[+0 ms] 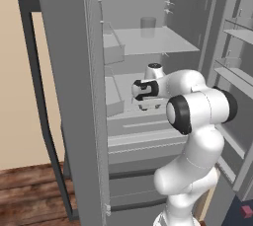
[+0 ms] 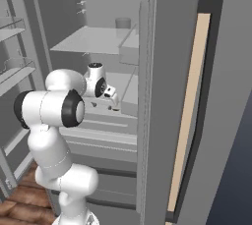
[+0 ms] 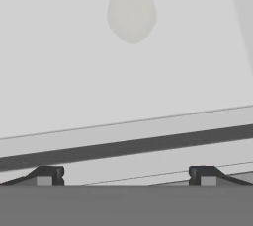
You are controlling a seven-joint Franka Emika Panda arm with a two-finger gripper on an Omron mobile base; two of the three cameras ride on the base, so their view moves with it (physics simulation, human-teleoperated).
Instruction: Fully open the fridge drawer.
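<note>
the fridge (image 1: 69, 72) stands open, its two black-handled doors (image 2: 197, 121) swung wide, one to each side. inside, the tool (image 1: 148, 105) reaches in above the fridge drawer (image 1: 143, 132), the wide light grey box low in the cabinet under the pale shelves. in the right base view the tool (image 2: 110, 102) hangs just over the drawer's (image 2: 106, 130) top front edge. in the hand view the two dark fingertips (image 3: 47, 174) stand well apart, spread wide, with nothing between them; a long dark groove handle (image 3: 128, 147) runs across just above them, on the drawer front. whether the tips touch the drawer cannot be told. a translucent cup (image 1: 147, 26) sits on the upper shelf (image 1: 158, 45), toward the back. a pale rounded blotch (image 3: 131, 12) shows on the flat grey surface in the hand view.
</note>
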